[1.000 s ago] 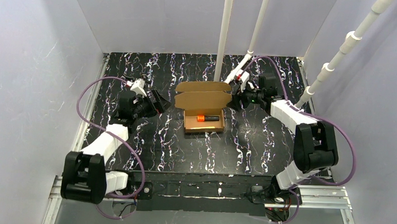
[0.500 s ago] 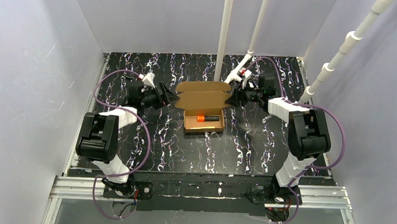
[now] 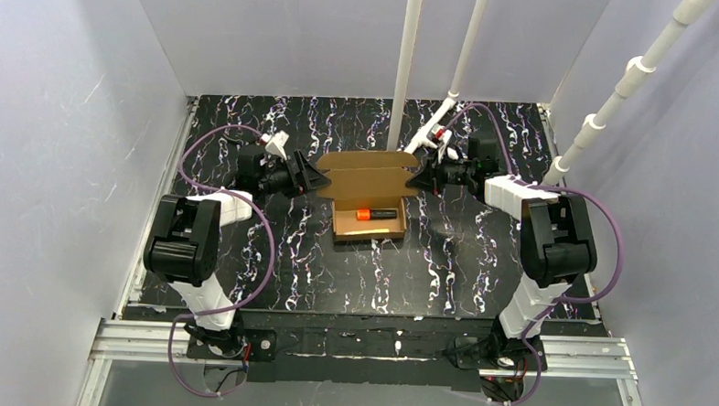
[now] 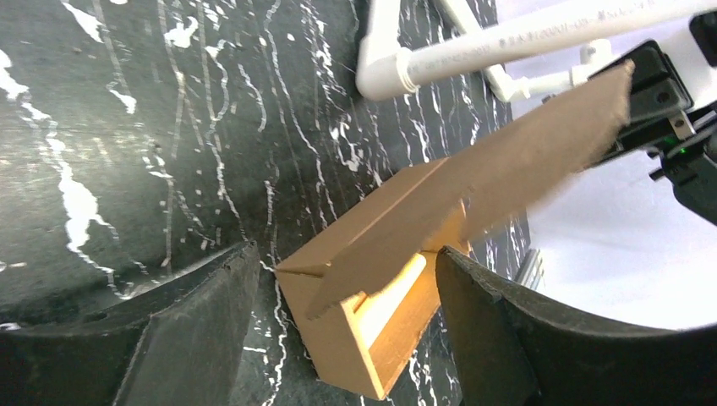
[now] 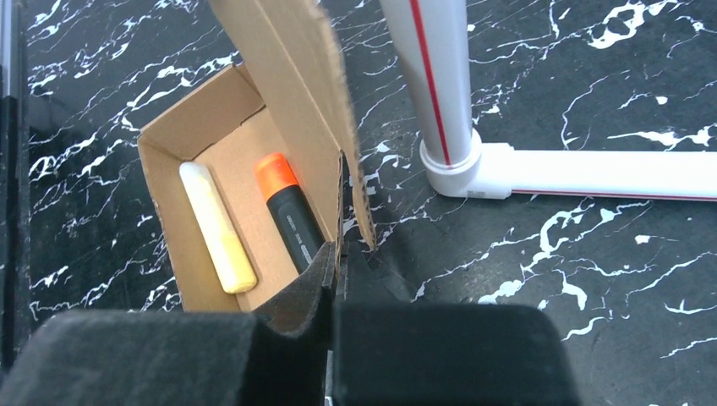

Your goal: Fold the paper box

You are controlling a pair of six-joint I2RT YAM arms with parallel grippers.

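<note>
Sitting mid-way across the table, the paper box runs its long axis left to right, with the tray open upward and the lid raised along the far side. An orange-capped marker and a pale yellow stick lie inside along that axis. The right gripper pinches the lid's right edge. The left gripper stands spread around the box's left end.

Bottom centre, the right gripper pinches a side flap of the paper box. Inside the box, centre left, lie a yellow stick and an orange-capped marker.
</note>
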